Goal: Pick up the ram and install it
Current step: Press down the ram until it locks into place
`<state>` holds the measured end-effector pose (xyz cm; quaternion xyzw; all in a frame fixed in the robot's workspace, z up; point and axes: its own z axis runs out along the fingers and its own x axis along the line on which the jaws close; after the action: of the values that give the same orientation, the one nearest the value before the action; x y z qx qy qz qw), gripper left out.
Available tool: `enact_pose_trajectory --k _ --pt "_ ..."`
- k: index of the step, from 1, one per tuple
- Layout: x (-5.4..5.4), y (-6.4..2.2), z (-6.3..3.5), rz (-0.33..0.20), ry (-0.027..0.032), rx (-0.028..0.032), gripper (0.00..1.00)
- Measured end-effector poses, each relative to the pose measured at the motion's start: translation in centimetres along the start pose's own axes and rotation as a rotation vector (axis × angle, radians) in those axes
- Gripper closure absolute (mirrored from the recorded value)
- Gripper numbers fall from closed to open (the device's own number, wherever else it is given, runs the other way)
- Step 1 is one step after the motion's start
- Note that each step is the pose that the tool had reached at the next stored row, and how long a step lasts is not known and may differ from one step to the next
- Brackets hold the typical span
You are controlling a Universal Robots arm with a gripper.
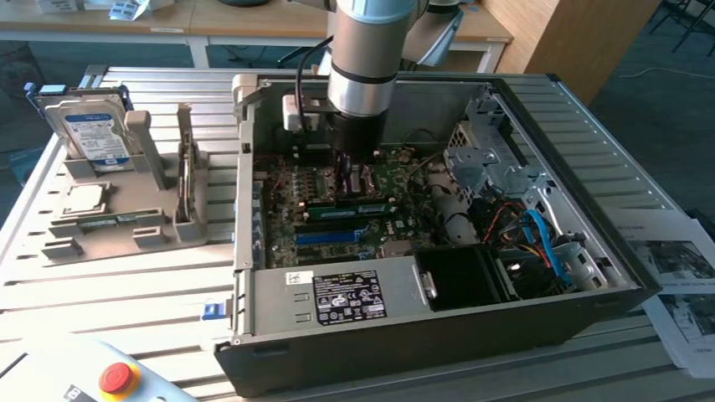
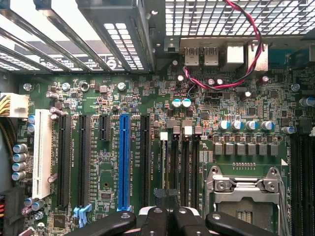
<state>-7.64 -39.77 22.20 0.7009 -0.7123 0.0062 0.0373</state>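
While the open computer case [image 1: 447,335] sits on the slatted table [image 1: 123,293], the arm [image 1: 369,59] reaches down into it over the motherboard [image 2: 147,98]. The gripper [image 2: 167,216] is clenched above the memory slots [image 2: 182,167]. The ram [image 1: 348,202] lies on the board just below it.

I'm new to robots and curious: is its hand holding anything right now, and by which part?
It cannot be told. The hand is shut close above the memory slots, but whether there is anything between its fingers cannot be made out.
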Motion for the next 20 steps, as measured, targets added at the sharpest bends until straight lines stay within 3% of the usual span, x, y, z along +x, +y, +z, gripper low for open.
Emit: enact_pose_trajectory --k 9,20 --pt "0.0 0.03 -0.78 0.0 -0.0001 -0.0001 0.9" --pt "0.2 0.13 -2.87 0.0 -0.0001 -0.0006 0.9"
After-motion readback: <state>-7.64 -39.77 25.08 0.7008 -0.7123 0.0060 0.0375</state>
